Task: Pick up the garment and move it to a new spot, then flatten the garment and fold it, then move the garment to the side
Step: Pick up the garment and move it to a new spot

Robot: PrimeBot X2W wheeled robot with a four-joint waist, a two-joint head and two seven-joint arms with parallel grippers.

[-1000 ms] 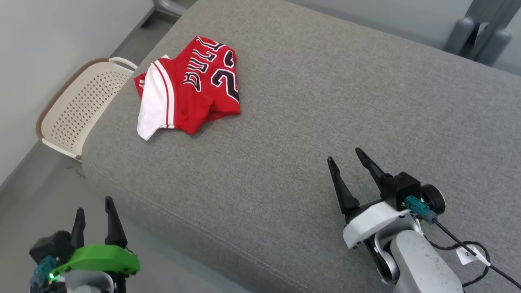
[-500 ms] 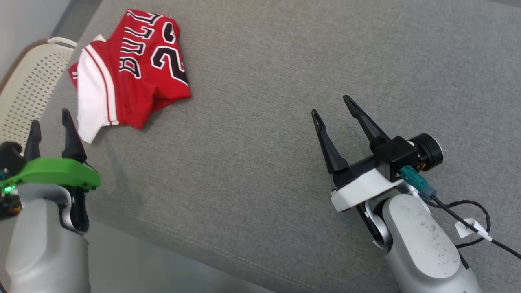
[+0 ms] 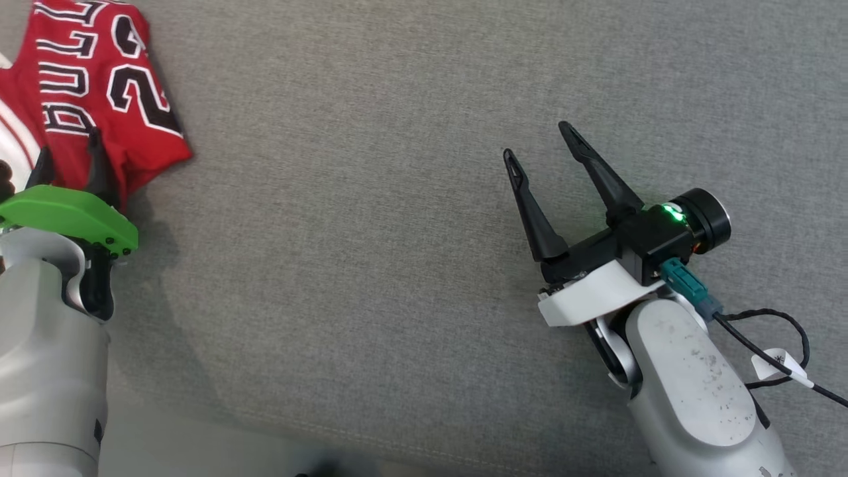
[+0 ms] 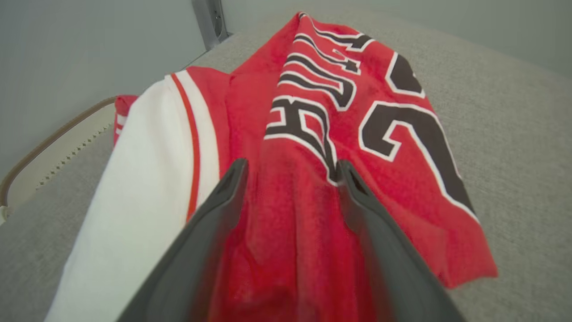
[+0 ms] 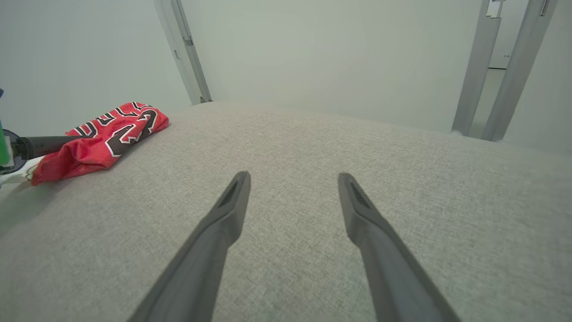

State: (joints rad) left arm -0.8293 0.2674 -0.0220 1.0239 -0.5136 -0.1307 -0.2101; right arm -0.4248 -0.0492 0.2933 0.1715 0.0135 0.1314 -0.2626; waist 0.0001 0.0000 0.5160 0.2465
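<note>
Your crumpled red basketball jersey (image 3: 99, 86) with white trim and black lettering lies at ten o'clock on the grey woven-fabric cushion (image 3: 371, 199), and your left gripper (image 3: 70, 147) hangs over its near edge, fingers spread with red cloth between them. Your right gripper (image 3: 538, 140) sits at three o'clock above bare cushion, well apart from the jersey, fingers spread, empty.

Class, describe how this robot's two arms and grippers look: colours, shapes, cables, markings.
Left gripper: two long dark tapering fingers, green cover, pale grey forearm. Right gripper: same fingers, white cover, green light, teal plug with black cable and white tag, speckled grey forearm.
</note>
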